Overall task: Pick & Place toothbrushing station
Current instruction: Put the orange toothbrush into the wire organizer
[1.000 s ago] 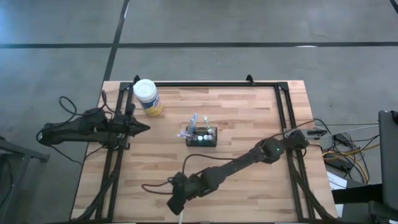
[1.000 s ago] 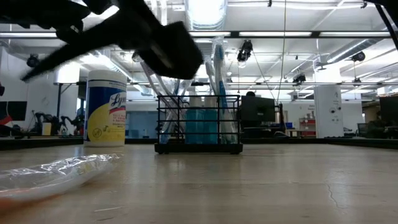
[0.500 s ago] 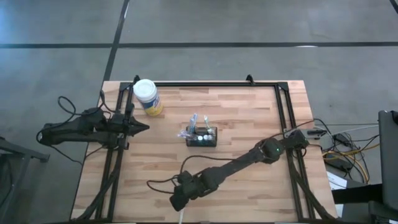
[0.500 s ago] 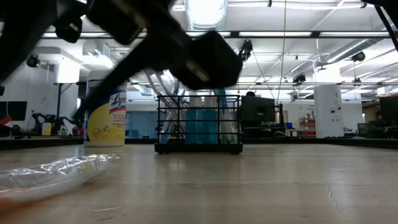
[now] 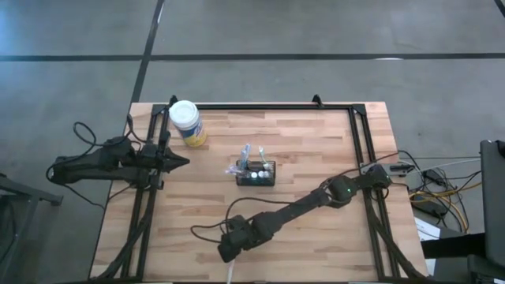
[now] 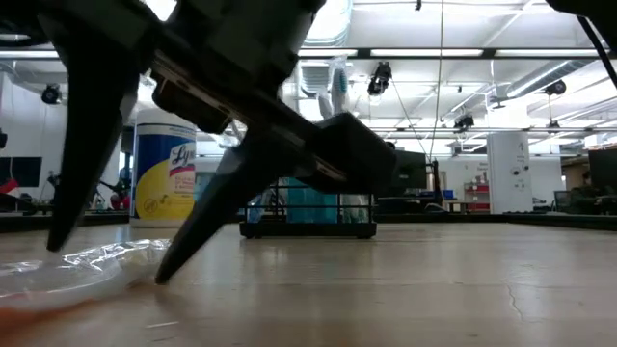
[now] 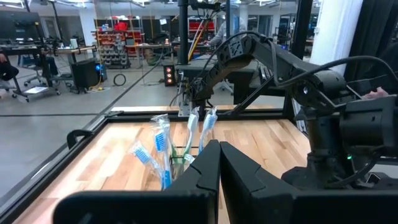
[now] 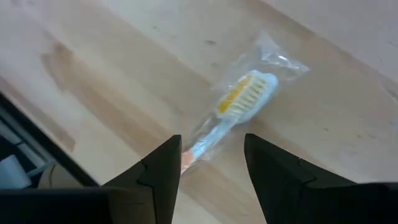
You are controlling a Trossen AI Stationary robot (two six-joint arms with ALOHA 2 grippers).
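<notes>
The black mesh holder box (image 5: 257,173) stands on its base mid-table with several wrapped toothbrushes upright in it; it also shows in the low view (image 6: 308,207) and the left wrist view (image 7: 179,163). A toothbrush in clear wrap (image 8: 235,106) lies flat by the table's near edge (image 5: 230,273) (image 6: 82,267). My right gripper (image 8: 211,155) (image 5: 223,254) (image 6: 108,262) is open just above it, pointing down, one finger on either side of its handle, touching nothing that shows. My left gripper (image 7: 219,163) (image 5: 181,162) is shut and empty at the table's left.
A round yellow canister with a white lid (image 5: 187,123) (image 6: 166,178) stands at the far left. A black frame (image 5: 260,106) runs along the table's far and side edges. The table's near edge lies right by the wrapped toothbrush.
My right gripper has come down toward the wrapped toothbrush at the table's near edge, until its fingertips stand close over the table on either side of the wrap. The toothbrush and the holder box have stayed in place.
</notes>
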